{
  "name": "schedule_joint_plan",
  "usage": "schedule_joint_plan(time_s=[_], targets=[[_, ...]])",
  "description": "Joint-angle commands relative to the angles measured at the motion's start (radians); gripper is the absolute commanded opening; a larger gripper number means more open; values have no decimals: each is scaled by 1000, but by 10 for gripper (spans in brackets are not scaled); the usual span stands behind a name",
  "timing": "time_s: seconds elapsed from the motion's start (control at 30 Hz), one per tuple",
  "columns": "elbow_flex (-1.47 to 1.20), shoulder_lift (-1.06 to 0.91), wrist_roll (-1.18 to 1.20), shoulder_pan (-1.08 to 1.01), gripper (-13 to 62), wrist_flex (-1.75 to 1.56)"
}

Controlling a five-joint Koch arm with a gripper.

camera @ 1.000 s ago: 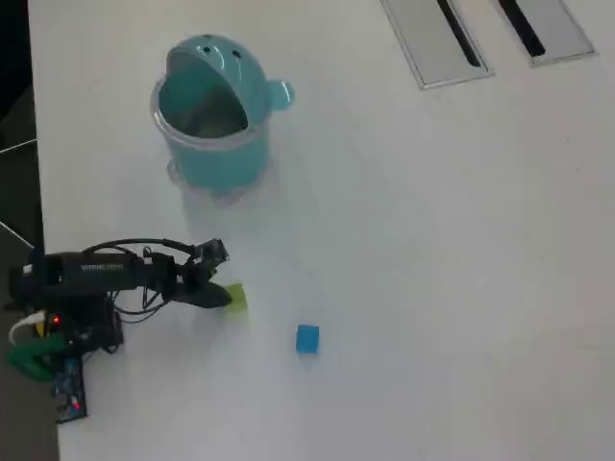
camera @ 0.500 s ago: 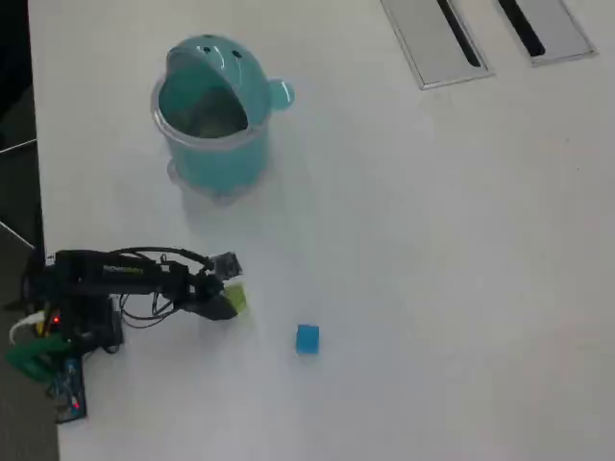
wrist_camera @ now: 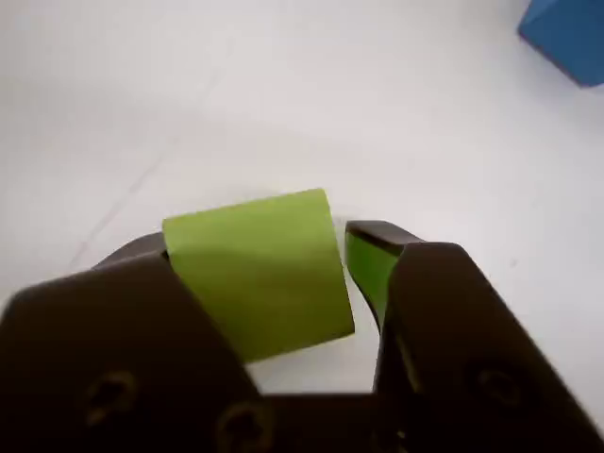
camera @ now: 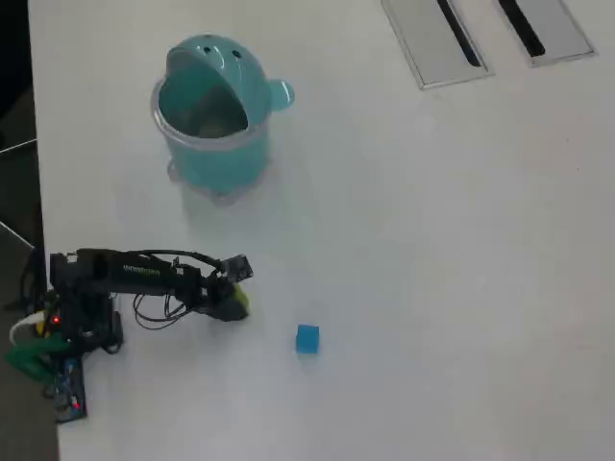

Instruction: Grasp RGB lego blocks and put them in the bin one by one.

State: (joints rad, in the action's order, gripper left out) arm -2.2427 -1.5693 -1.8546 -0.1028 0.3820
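Wrist view: yellow-green block (wrist_camera: 257, 274) between the jaws of the hand (wrist_camera: 351, 283), which has advanced over it since a second ago, narrow gap on one side, not yet clamped; blue block (camera: 307, 338) nearby on surface (camera: 432, 240), bin (camera: 211, 120) well apart.

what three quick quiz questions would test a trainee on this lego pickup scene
1. True or false: in the wrist view, the small yellow-green plastic cube sits between the two black jaws of the gripper.
2. In the overhead view, which loose block lies on the white table to the right of the gripper?
   A. a red cube
   B. the small blue plastic cube
   C. a purple cube
3. Fill in: the round teal plastic bin stands ____ the arm in the overhead picture.

Key
1. True; a narrow gap still shows between the cube and the jaw on the right, so the grip is not yet closed.
2. B
3. above (farther up the picture), apart from the arm.
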Motion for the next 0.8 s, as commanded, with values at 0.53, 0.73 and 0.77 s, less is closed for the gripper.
schedule_joint_plan(time_s=[0.53, 0.73, 0.77], targets=[[87, -138, 94, 114, 179, -80], [75, -229, 107, 143, 179, -63], [75, -247, 112, 152, 179, -55]])
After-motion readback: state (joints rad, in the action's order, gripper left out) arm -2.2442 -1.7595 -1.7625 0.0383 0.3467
